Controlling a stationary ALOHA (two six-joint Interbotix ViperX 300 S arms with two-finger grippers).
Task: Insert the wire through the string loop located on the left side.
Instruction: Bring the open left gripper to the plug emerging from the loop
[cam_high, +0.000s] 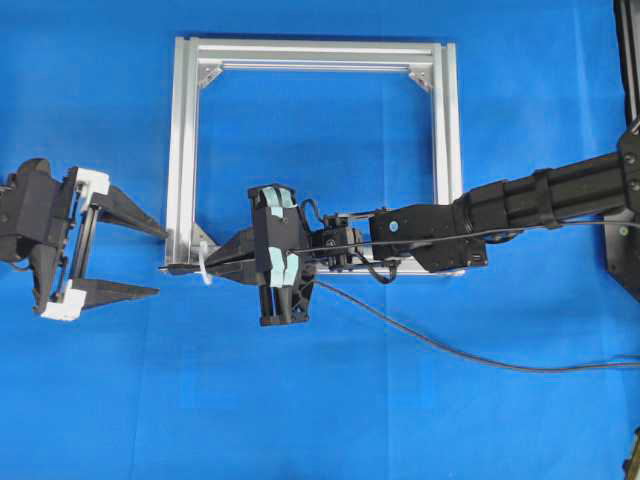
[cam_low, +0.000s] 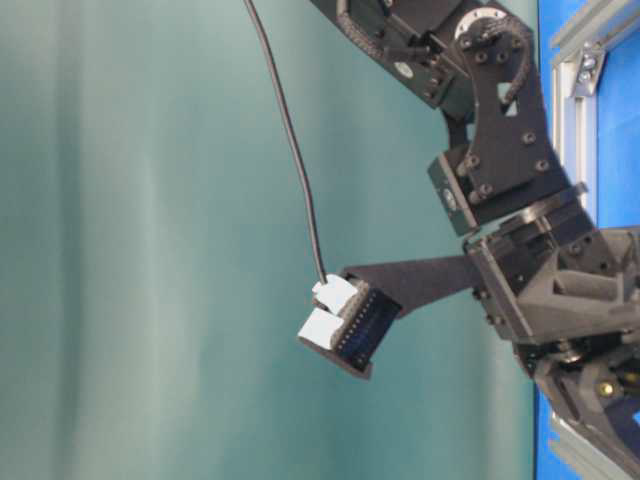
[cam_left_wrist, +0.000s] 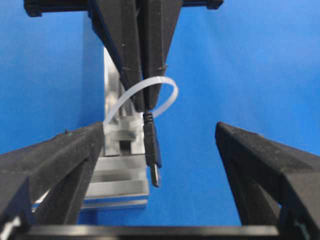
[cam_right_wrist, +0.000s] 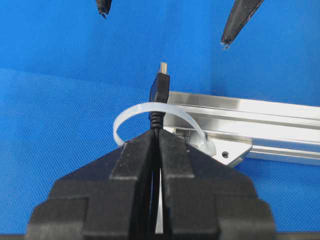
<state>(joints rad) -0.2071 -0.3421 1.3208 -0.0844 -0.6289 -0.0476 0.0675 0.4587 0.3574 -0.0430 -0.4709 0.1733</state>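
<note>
While the right hand (cam_right_wrist: 159, 142) pinches the wire (cam_right_wrist: 159, 87), plug through the loop (cam_right_wrist: 150, 111), we note the spread left hand (cam_high: 148, 260) facing its tip.

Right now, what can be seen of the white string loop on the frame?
The thin, translucent white plastic string loop looks like a cable tie, bent into a small open arch. It is fixed at the lower left corner of the silver aluminium frame. The dark wire's plug tip has passed through it, held just behind the loop by the shut right pincer. The open left pincer waits apart, touching neither.
</note>
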